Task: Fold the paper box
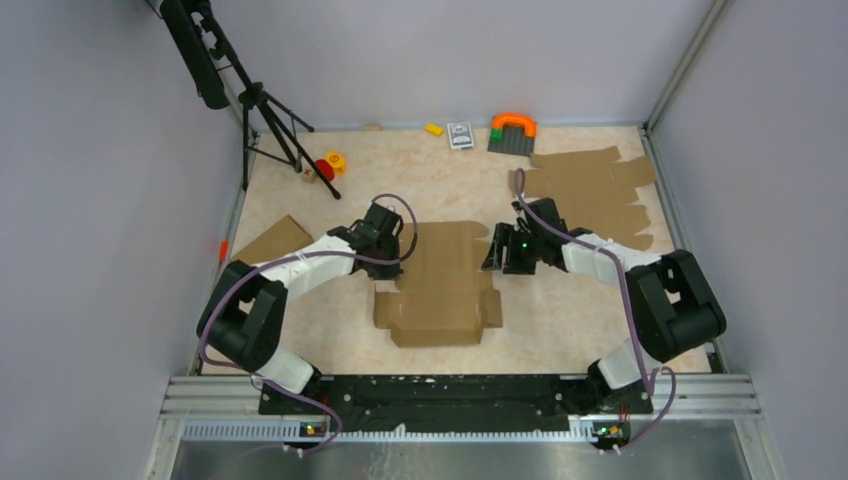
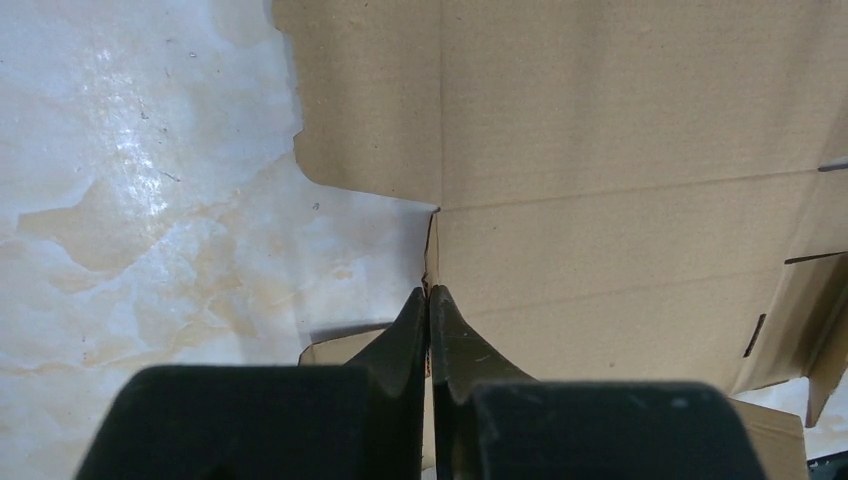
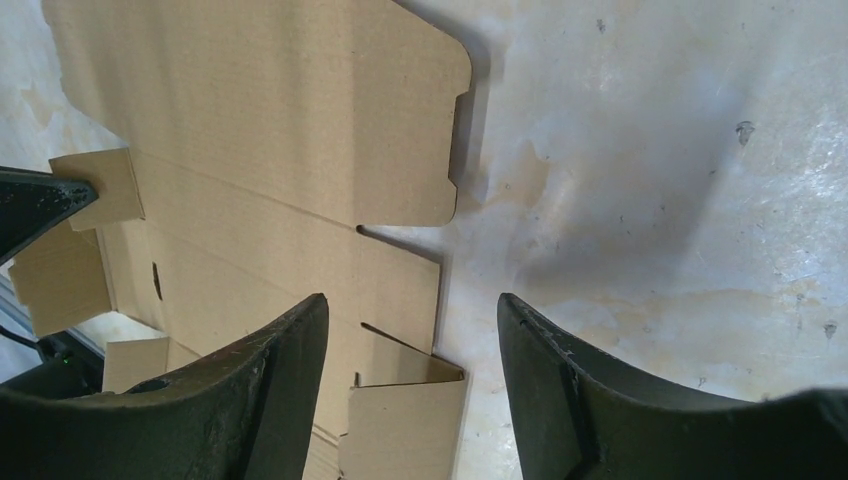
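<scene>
A flat brown paper box (image 1: 440, 285) is spread out at the middle of a marbled counter (image 1: 560, 320), between two robot arms. The left hand (image 2: 430, 298) is pressed together at the box's left edge, where a small raised tab appears to be pinched edge-on between its fingertips. The right hand (image 3: 412, 305) is held with its fingers apart above the box's right edge, one finger over cardboard, the other over bare counter. A pile of similar cardboard sheets (image 1: 595, 190) is seen at the far right.

Closed pincer (image 2: 430, 293) at paper box (image 2: 620, 130) edge
</scene>
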